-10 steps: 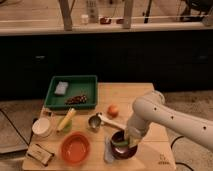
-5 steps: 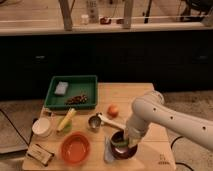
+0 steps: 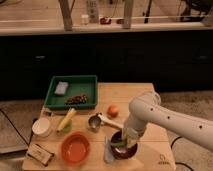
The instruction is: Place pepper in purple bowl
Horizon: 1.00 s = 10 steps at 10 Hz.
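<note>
The purple bowl (image 3: 124, 150) is a small dark bowl near the table's front edge, right of the orange bowl. My gripper (image 3: 123, 141) hangs straight over it, at the end of the white arm (image 3: 150, 112) that comes in from the right. A bit of glossy green, the pepper (image 3: 120, 143), shows at the gripper's tip inside the bowl's rim. The arm hides most of the bowl's right side.
An orange bowl (image 3: 76, 147) sits left of the purple bowl. A metal measuring cup (image 3: 95, 121), an orange-red fruit (image 3: 113, 110), a corn cob (image 3: 66, 119), a white cup (image 3: 41, 127), a green tray (image 3: 72, 91) and a flat packet (image 3: 40, 153) lie on the wooden table (image 3: 145, 92).
</note>
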Motion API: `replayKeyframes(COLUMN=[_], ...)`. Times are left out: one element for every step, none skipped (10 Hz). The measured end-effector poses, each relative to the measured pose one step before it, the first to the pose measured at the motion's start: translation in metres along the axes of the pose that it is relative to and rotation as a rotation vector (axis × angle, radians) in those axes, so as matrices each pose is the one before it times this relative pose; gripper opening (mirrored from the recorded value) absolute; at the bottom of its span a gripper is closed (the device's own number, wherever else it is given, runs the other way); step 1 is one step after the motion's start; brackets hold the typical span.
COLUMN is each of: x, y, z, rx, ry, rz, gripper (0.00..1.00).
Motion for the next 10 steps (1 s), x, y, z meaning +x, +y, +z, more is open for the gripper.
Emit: replayKeyframes(x=[-0.0019,-0.00153,-0.00044,-0.00037,-0.00047,0.00033,0.00015,0.00116,0.00137,0.00112], y=[-0.00102,-0.00106,-0.00009,-0.0002,-0.0006,0.00004,0.00002,0.00039,0.00066,0.00035], z=[0.00157,0.00076,0.00027,0.00024,0.0004,0.00018,0.00033,0.00002,0.00039,0.00005], rx=[-0.00345,-0.00349,-0.00269,-0.00272,-0.00427,-0.00196,-0.00153,-0.00086,-0.00041,-0.00053], ry=[0.00092,0.00266,0.00185,0.00258,0.00295,0.00106,0.00008,0.00042,-0.00245,-0.00111], rz=[-0.0054,-0.00491,-0.00191,-0.00233,-0.00379,-0.00035,-0.00038,0.00041,0.0013,0.00139], gripper=[0.8,0.8,0.8,0.8,0.8,0.8,0.8,0.8,0.8,0.8])
